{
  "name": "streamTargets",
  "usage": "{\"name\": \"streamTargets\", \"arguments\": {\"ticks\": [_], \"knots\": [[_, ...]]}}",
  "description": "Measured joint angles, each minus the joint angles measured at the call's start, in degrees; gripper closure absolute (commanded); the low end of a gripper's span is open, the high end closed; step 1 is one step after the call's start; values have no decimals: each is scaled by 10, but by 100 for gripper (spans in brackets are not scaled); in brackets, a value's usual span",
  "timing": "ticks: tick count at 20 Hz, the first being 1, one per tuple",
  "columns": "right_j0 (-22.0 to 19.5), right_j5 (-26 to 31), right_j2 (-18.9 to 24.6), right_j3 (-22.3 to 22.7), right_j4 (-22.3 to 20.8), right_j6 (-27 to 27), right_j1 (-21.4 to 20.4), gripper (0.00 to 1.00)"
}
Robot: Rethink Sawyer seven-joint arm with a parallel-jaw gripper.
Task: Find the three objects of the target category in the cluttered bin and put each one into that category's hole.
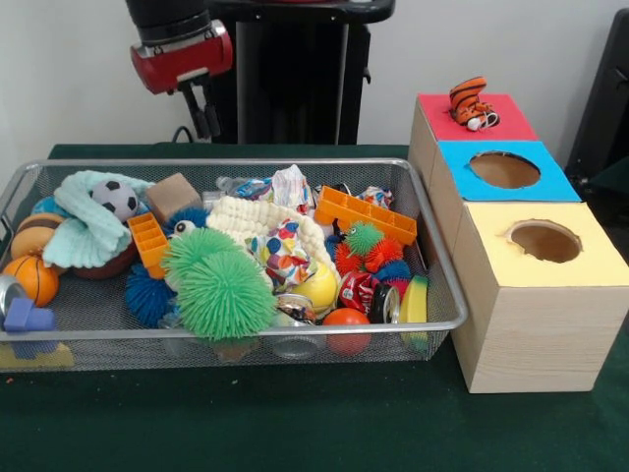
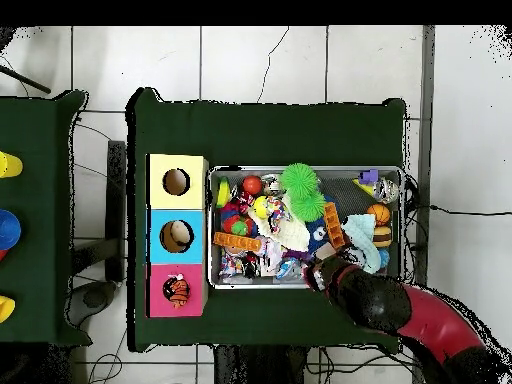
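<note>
The bin (image 1: 246,332) is a silver wire mesh basket packed with toys; it also shows in the overhead view (image 2: 300,168). My gripper (image 1: 204,126) hangs closed and empty above the bin's back rim, left of its middle. In the overhead view the gripper (image 2: 318,272) is at the bin's bottom edge. Right of the bin stand three wooden boxes. The yellow-topped box has a hole (image 1: 545,241), and so does the blue-topped one (image 1: 504,169). A striped orange tiger toy (image 1: 472,102) lies on the red top (image 1: 496,126), and no hole shows there.
In the bin lie green spiky balls (image 1: 221,285), an orange block tray (image 1: 366,213), a soccer ball (image 1: 118,199), a basketball (image 1: 32,278), a mint cloth (image 1: 88,231), cans and small spiky balls. The table has a green cloth (image 1: 295,413).
</note>
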Motion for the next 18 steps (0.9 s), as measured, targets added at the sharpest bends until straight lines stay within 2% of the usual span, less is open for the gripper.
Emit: {"name": "streamTargets", "arguments": {"ticks": [4,10,13,18], "knots": [[27,31,1,-20,0,0,13,100],[98,58,0,-55,-1,0,23,100],[135,58,0,-62,-1,0,19,100],[156,70,0,-62,0,0,-4,100]]}}
